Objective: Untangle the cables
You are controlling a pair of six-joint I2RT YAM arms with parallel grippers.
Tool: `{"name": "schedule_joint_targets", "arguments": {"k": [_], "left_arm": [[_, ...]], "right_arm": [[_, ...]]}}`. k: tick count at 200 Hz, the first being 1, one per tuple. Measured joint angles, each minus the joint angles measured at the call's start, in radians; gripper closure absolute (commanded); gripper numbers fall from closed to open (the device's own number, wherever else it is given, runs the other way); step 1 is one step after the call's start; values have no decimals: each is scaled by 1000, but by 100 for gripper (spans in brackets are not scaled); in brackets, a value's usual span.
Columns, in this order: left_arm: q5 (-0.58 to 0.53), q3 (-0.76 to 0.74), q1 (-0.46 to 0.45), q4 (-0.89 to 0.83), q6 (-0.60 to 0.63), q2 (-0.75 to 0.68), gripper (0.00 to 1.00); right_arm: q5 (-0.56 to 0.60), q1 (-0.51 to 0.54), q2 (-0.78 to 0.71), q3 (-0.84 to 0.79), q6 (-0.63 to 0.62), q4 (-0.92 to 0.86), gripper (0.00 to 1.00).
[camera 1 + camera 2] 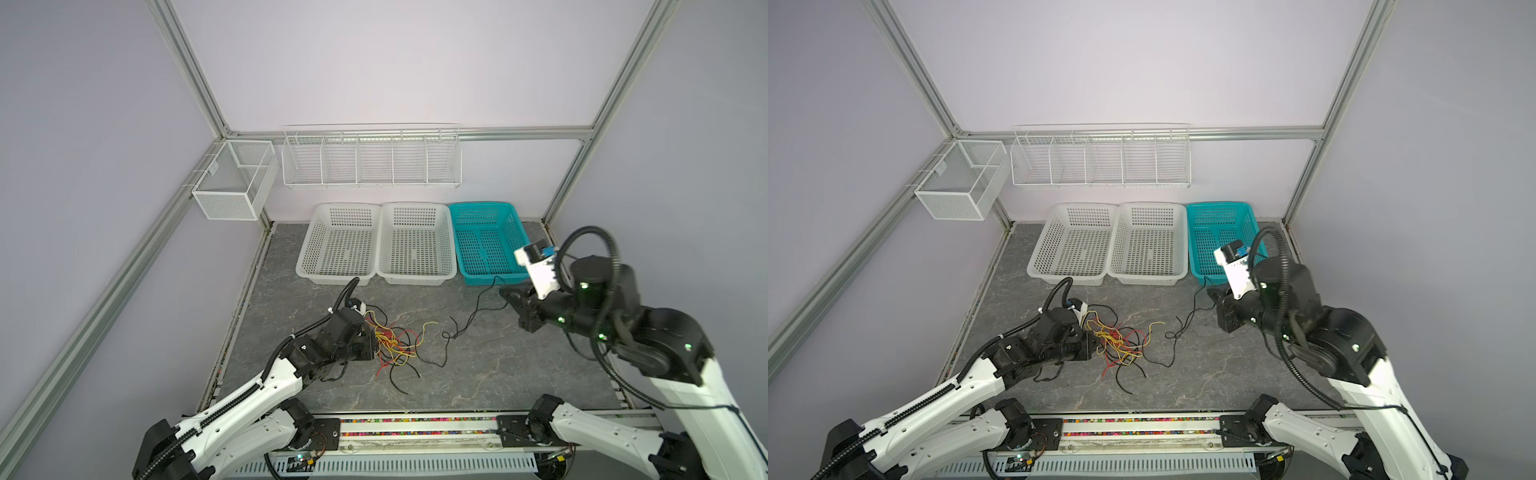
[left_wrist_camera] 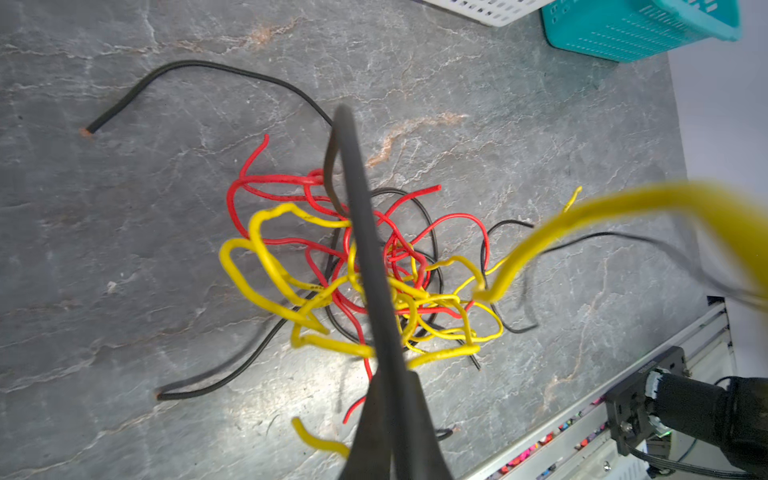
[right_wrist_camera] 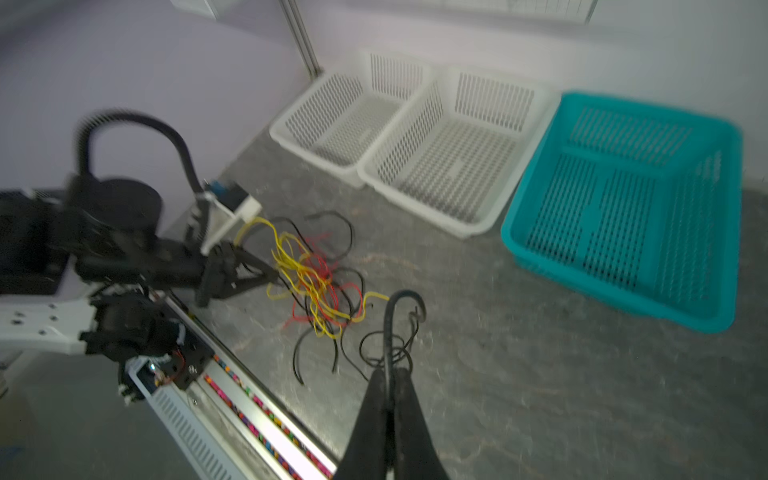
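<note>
The right gripper's [image 3: 388, 374] fingers [image 3: 409, 415] pinched a black cable [image 1: 478, 309] trailing from the tangled cables [image 1: 395, 343] mid-surface. The left gripper's [image 2: 344, 120] fingers [image 2: 374, 291] were pressed together at the tangle; what they gripped was unclear. A slow rightward pull looked best, since the surface [image 1: 498, 374] lay open there and the teal basket [image 1: 482, 205] stood close behind.

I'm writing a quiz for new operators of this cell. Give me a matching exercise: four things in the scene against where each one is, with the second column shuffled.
Things
1. teal perforated plastic basket
2. tangle of thin red, yellow and black wires
3. thin black cable leading up off the table
4. white wire rack with five compartments

Places
A. hung on the back wall
B. pinched in the shut right end effector
C. rightmost of three baskets on the grey stone-look table
D. on the table at the tip of the shut left end effector

Pairs: 1-C, 2-D, 3-B, 4-A
</note>
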Motion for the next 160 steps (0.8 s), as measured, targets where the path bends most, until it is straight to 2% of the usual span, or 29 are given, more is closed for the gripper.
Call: {"name": "schedule_joint_targets", "arguments": {"k": [23,48,77,103,114,150,160], "left_arm": [[5,8,0,0,0,0,100],[9,9,0,0,0,-4,100],[13,9,0,5,-2,-11,100],[14,9,0,16,-5,-12,100],[14,9,0,21,-5,-12,100],[24,8,0,35,-9,-12,100],[27,7,0,39,-10,-12,100]], "right_arm": [[-9,0,-61,-208,42,43,91],[-23,0,-97,-362,84,113,87],[-85,12,-71,-515,122,233,80],[-109,80,-46,-636,148,337,73],[-114,112,-38,-664,160,376,68],[-113,199,56,-695,198,526,40],[-108,234,96,-701,213,570,37]]}}
